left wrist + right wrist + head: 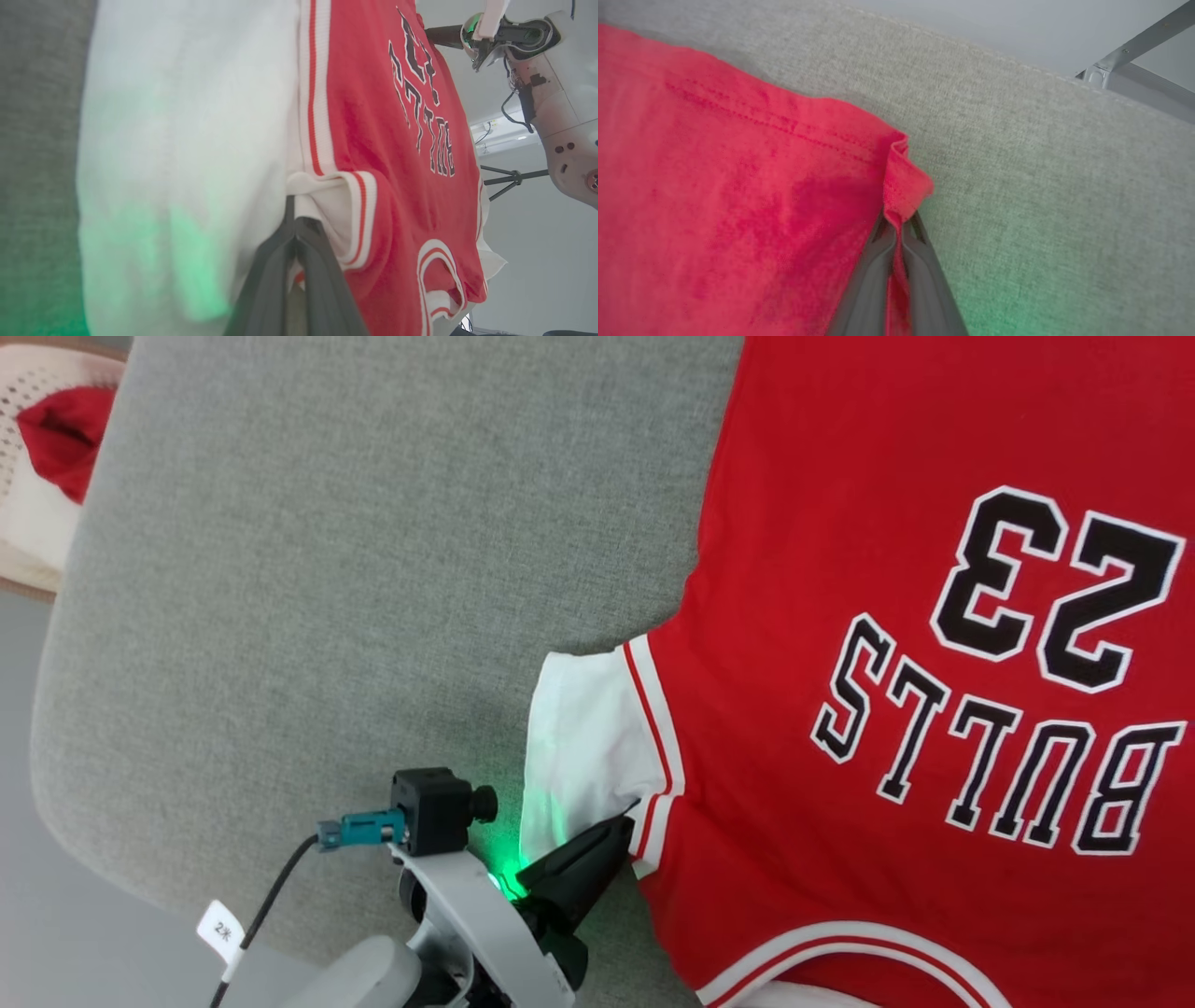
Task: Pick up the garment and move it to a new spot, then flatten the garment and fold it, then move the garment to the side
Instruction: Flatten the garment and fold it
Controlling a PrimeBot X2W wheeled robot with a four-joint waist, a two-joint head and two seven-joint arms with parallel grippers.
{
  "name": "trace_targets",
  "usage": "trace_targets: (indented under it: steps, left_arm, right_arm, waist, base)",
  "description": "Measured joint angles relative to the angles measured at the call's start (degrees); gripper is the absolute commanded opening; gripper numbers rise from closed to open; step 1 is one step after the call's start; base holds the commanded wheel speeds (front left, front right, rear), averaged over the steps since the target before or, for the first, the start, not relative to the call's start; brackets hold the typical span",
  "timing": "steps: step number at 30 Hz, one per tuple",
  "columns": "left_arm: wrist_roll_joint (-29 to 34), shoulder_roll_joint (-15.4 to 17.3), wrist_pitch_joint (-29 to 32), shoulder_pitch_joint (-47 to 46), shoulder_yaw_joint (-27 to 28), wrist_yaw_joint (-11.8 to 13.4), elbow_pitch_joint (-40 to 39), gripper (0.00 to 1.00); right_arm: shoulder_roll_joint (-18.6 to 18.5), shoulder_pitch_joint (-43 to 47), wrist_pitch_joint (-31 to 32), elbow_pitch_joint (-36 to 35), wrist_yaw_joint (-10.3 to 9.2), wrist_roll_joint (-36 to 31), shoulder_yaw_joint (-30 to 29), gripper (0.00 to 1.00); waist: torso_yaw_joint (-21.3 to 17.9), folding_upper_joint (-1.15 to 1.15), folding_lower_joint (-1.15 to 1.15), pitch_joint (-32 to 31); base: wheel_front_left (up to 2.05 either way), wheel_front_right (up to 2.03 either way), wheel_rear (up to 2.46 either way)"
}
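The left gripper pinches the garment by its sleeve; right gripper apparently clamps its hem corner.

Grey fabric cushion w/ white perforated basket off top-left edge.

Grey woven-fabric bench with a rounded corner, green light patch on the fabric. Pale grey floor to its left. Cream perforated basket holding red cloth past the far-left corner. Silver metal strut beyond the bench edge. Black tripod against a pale wall.
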Motion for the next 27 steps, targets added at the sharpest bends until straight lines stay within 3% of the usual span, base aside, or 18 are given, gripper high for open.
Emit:
trace_targets:
  steps: [8, 16, 27]
  left_arm:
    - [-0.77, 0.45, -0.1, 0.05, 0.67, 0.09, 4.24, 0.0]
    - [-1.86, 3.89, 1.4, 2.9, 0.97, 1.92, 6.09, 0.0]
    - [-2.01, 6.42, 2.99, 5.03, 0.49, 3.9, 4.57, 0.0]
  right_arm:
    - [-1.85, 9.41, -3.41, -4.26, -0.02, 6.55, 3.09, 0.0]
    - [-9.09, 29.99, -4.95, -17.91, 0.03, 16.48, 5.82, 0.0]
    - [-11.8, 52.13, -5.54, -31.34, 0.13, 21.13, 1.89, 0.0]
  waist:
    - [-1.09, 0.0, 0.0, -4.85]
    - [-4.17, 0.0, 0.0, -12.4]
    - [-10.79, 0.0, 0.0, -17.67]
  base:
    - [0.0, 0.0, 0.0]
    - [0.0, 0.0, 0.0]
    - [0.0, 0.0, 0.0]
